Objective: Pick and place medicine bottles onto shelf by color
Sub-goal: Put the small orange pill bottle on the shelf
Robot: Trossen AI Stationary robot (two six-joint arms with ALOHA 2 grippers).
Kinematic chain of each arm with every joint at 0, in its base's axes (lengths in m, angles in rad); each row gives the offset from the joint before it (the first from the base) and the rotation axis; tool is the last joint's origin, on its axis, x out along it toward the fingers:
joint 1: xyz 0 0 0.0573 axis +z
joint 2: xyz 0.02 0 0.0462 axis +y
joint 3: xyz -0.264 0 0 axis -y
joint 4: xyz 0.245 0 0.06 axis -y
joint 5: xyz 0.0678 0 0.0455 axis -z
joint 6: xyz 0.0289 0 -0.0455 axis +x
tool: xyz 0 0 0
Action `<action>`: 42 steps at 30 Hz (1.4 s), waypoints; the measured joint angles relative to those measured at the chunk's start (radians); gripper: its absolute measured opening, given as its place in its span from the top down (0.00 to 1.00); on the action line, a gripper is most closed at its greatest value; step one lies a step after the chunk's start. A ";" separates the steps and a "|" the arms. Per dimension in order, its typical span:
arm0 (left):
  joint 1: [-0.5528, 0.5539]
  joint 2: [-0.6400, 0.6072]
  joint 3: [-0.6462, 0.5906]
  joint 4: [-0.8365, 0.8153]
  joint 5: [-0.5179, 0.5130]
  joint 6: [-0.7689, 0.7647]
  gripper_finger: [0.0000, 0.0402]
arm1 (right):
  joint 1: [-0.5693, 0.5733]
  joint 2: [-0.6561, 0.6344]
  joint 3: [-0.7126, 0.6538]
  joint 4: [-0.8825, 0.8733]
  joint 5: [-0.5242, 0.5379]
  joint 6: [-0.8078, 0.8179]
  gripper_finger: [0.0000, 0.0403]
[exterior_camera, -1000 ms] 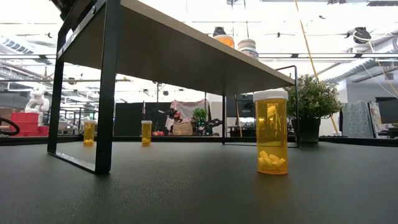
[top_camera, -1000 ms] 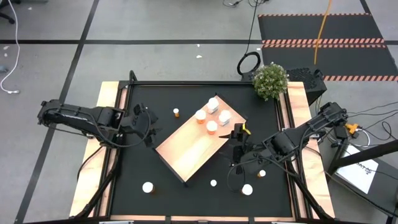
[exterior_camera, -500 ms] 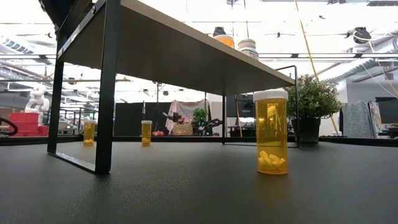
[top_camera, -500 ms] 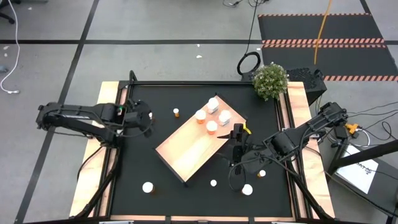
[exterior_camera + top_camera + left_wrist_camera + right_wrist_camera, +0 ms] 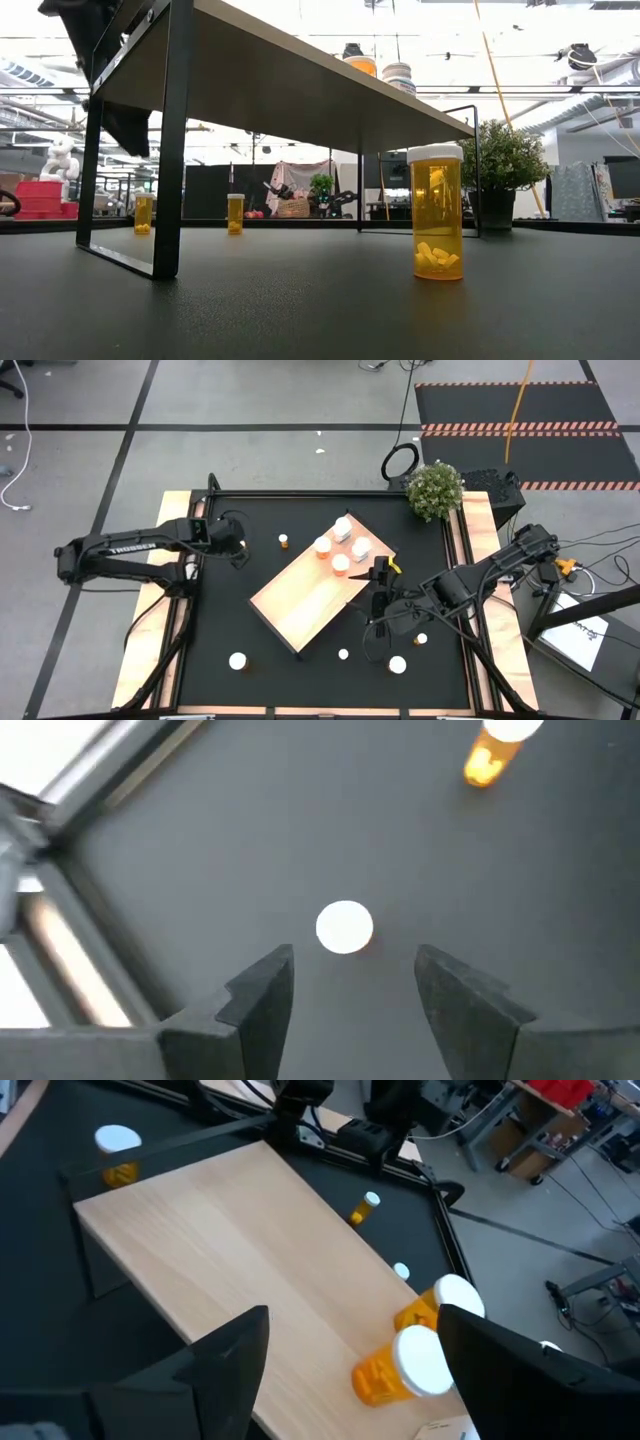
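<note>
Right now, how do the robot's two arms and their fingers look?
Both arms are dark, slender and jointed. The left arm carries white lettering along its link and a small green spot near the wrist. Black cables loop around the right arm. The fingers are dark, flat, angular blocks.

In the low view the shelf (image 5: 300,80) ran off the frame's top, hiding all but two bottle tops (image 5: 380,68).

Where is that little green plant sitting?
In the high view, the plant stands at the table's far right corner, beyond the shelf.
</note>
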 joint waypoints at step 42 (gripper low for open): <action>0.197 0.261 -0.060 0.192 0.142 0.126 0.38 | -0.020 0.000 -0.001 -0.008 0.000 0.023 0.29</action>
